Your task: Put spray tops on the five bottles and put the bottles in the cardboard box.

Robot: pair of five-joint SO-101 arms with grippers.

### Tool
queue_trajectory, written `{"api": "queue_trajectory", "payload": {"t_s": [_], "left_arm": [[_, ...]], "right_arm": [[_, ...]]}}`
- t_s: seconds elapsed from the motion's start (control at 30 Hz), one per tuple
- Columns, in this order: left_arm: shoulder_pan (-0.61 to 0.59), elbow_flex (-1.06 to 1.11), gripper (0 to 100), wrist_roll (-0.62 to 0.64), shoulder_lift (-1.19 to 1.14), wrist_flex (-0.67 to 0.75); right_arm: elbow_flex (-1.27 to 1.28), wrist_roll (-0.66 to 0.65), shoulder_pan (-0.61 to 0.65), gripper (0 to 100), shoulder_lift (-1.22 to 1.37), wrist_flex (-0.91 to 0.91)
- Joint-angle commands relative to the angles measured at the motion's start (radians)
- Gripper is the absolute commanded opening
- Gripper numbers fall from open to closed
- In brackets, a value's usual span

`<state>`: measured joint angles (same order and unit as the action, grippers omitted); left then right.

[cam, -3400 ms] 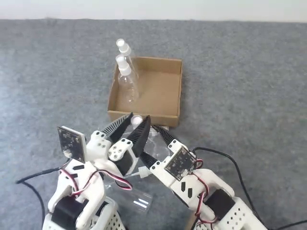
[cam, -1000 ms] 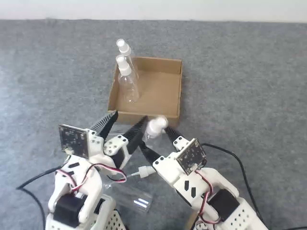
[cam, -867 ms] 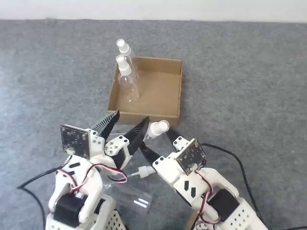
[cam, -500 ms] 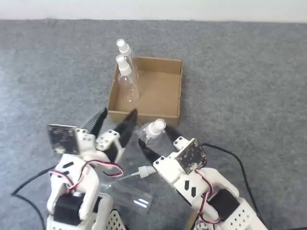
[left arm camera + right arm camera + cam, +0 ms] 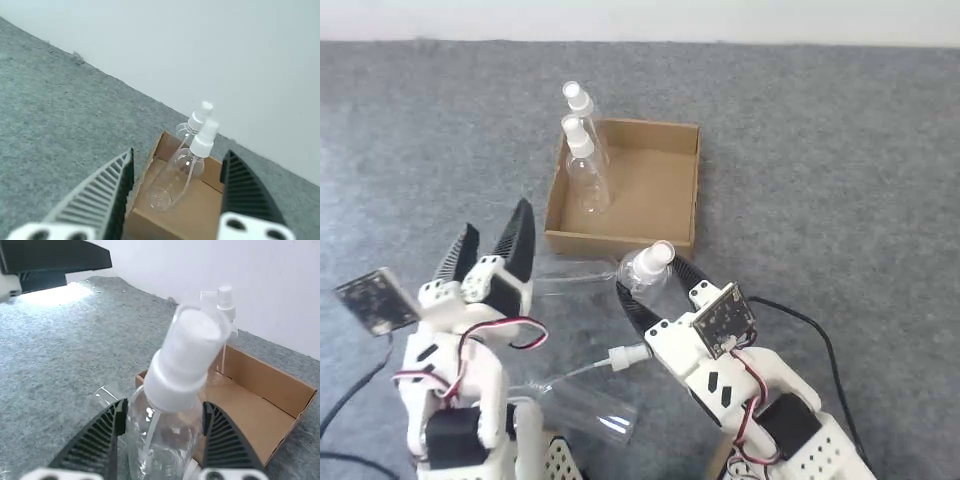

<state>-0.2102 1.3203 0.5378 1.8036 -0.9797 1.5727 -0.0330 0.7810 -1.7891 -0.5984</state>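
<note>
Two of the five bottles are capped and at the box [image 5: 650, 195]; three are left, by my count. On grey carpet [image 5: 820, 150], the box sits beyond the arms, with most of its floor bare.

Jaws of the right gripper [image 5: 648, 278] are closed around bottle 3 [image 5: 160, 432], which is tilted, top on, just short of the near wall. It is capped but not yet boxed.

Jaws of the left gripper [image 5: 498, 217] stand wide apart with nothing between them, off the near left corner of the box.

- Leaning in the far left corner is bottle 1 [image 5: 588, 175].
- At the same corner is bottle 2 [image 5: 580, 103]; whether it is inside or just behind the wall I cannot tell.
- Outside, along the near wall, lies bottle 4 [image 5: 570, 275], apparently uncapped.
- Between the arm bases lies bottle 5 [image 5: 590, 408].
- Just beside it is a loose spray top [image 5: 625, 354], tube attached.

Obstacles, as I judge them: the near wall must be cleared, and bottle 4 lies close to the held bottle's path.
</note>
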Motion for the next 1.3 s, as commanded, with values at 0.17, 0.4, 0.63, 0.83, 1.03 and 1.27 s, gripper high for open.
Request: {"api": "queue_trajectory", "payload": {"t_s": [0.17,0.4,0.63,0.83,1.03,1.27], "left_arm": [[-0.037,-0.044,26,0.029,0.009,0.029],[-0.038,-0.044,26,0.029,0.009,0.029],[-0.092,-0.044,26,0.031,0.009,0.031],[-0.18,-0.036,26,0.103,0.009,0.064],[-0.183,-0.036,25,0.104,0.009,0.064],[-0.184,-0.01,23,0.101,0.009,0.12]], "right_arm": [[-0.212,0.003,-0.018,1.6,-0.004,-0.09],[-0.276,0.003,-0.018,1.6,0.134,-0.041],[-0.431,0.003,-0.018,1.6,0.369,-0.022],[-0.463,0.002,-0.019,1.6,0.496,0.105],[-0.463,-0.077,-0.019,1.6,0.602,0.24],[-0.519,-0.078,-0.036,1.6,0.736,0.329]]}}
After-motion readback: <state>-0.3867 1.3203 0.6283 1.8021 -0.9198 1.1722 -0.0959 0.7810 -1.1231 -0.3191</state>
